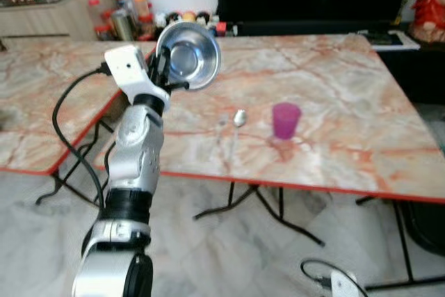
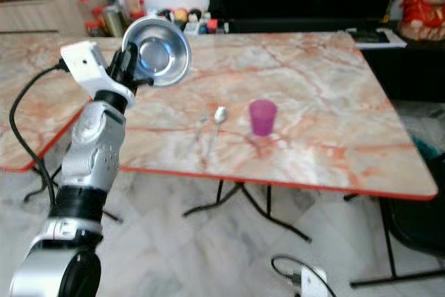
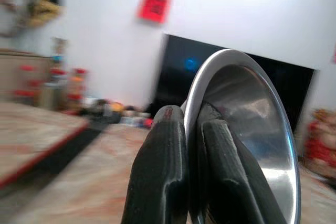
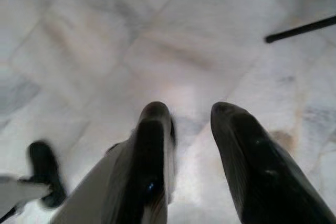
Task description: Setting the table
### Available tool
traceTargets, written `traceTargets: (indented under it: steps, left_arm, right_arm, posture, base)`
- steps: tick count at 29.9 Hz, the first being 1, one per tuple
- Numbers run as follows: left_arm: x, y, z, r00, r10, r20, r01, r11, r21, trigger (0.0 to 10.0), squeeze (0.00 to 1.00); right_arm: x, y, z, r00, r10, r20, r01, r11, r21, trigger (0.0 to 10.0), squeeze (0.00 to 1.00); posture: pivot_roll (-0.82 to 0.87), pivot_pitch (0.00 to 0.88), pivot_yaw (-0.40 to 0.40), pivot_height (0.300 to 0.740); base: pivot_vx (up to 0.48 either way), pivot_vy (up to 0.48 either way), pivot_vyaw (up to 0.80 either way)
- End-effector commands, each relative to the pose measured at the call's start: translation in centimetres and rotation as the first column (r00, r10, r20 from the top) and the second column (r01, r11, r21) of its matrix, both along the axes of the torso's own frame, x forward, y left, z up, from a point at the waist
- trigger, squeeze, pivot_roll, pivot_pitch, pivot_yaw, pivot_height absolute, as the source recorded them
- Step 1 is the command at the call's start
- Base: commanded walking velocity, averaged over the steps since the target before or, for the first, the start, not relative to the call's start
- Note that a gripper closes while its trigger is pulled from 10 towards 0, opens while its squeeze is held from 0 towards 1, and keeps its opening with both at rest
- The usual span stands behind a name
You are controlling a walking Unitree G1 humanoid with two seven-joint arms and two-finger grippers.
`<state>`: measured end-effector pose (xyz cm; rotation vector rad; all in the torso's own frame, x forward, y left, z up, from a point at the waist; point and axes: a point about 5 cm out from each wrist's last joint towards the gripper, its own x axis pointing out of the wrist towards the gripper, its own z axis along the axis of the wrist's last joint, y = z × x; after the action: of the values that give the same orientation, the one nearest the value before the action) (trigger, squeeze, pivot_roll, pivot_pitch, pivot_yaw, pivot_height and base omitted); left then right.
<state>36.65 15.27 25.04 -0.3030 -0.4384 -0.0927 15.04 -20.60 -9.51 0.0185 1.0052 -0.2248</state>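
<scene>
Carrying the steel bowl, rim pinched in the left gripper, toward placement beside the spoon and purple cup; right gripper spread, idle.

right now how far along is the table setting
Partly done. A spoon and a purple cup already sit on the marble table. In hand: the left gripper pinches the rim of a steel bowl, held tilted above the table's near left part. Left: setting the bowl down, likely near the spoon. The right gripper hangs open over the floor.
</scene>
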Motion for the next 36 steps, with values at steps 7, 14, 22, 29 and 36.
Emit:
traceTargets:
  steps: [7,14,22,29,36]
  left_arm:
    - [-0.4,2.2,0.7,0.997,0.078,0.026,-0.078,0.997,0.005,10.0,0.0]
    - [-0.2,1.6,-2.0,0.997,0.051,-0.065,-0.049,0.998,0.031,10.0,0.0]
    - [-0.4,2.4,-6.0,0.978,0.084,-0.193,-0.071,0.995,0.074,10.0,0.0]
    - [-1.1,3.4,-11.3,0.927,0.097,-0.362,-0.049,0.989,0.139,10.0,0.0]
    - [-2.7,4.1,-16.5,0.844,0.125,-0.522,-0.034,0.983,0.18,10.0,0.0]
  right_arm:
    - [0.2,0.3,0.0,1.0,0.017,0.007,-0.017,1.0,0.007,10.0,0.0]
    - [0.3,0.3,0.1,1.0,0.012,0.017,-0.012,1.0,0.007,10.0,0.0]
    - [0.4,0.3,0.1,1.0,0.018,0.018,-0.019,1.0,0.006,10.0,0.0]
    - [0.4,0.4,0.1,1.0,0.016,0.018,-0.016,1.0,0.008,10.0,0.0]
    - [0.4,0.4,0.1,1.0,0.013,0.022,-0.014,1.0,0.013,10.0,0.0]
  posture:
    - [-0.03,0.0,0.047,0.74]
    - [-0.04,0.004,0.053,0.74]
    - [-0.03,0.023,0.053,0.74]
    - [-0.03,0.031,0.059,0.74]
    - [-0.02,0.036,0.061,0.74]
  base:
    - [0.0,0.407,0.0]
    - [0.0,0.408,0.0]
    - [0.0,0.407,0.0]
    - [0.0,0.404,0.0]
    - [0.0,0.396,0.0]
